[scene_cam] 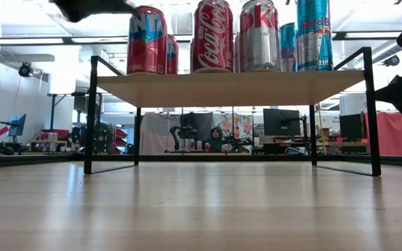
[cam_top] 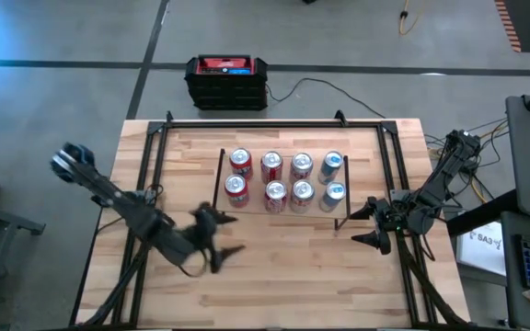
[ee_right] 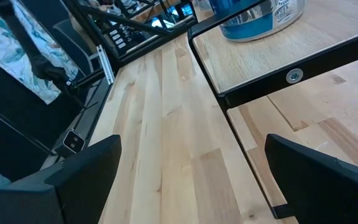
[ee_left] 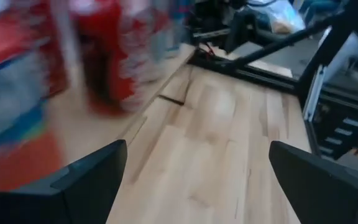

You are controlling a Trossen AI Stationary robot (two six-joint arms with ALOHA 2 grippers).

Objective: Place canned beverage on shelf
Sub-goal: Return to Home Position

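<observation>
**A:** What surface fills the scene?

**B:** A large light-wood plank tabletop (cam_top: 283,285) with black rails along its edges. It stands on a grey concrete floor (cam_top: 63,101). A black-and-red box (cam_top: 226,81) sits on that floor just beyond the table's far edge, with a dark cable trailing from it.

**A:** Where is the shelf?

**B:** The low light-wood shelf (scene_cam: 229,88), raised on thin black metal legs, stands on the far middle of the tabletop. Eight drink cans stand upright on it in two rows of four. From the left arm's side across, each front-and-back pair matches: red-and-white cans (cam_top: 240,162), red cola cans (cam_top: 271,166), silver-and-red cans (cam_top: 301,166) and blue-and-silver cans (cam_top: 331,165).

**A:** And the two arms?

**B:** The left gripper (cam_top: 219,235) hangs over bare wood near the shelf's near-left corner. Its two dark fingers are spread wide with nothing between them. The right gripper (cam_top: 362,226) sits just beside the shelf's near-right corner, also released and empty. Neither touches a can.

**A:** What lies beyond the table?

**B:** Seen level across the boards and under the shelf, there is an open workshop with a white ceiling and strip lights. Desks carry dark monitors (scene_cam: 279,120), a red cloth (scene_cam: 396,132) hangs at one side, and a person (scene_cam: 217,137) sits far back.
</observation>
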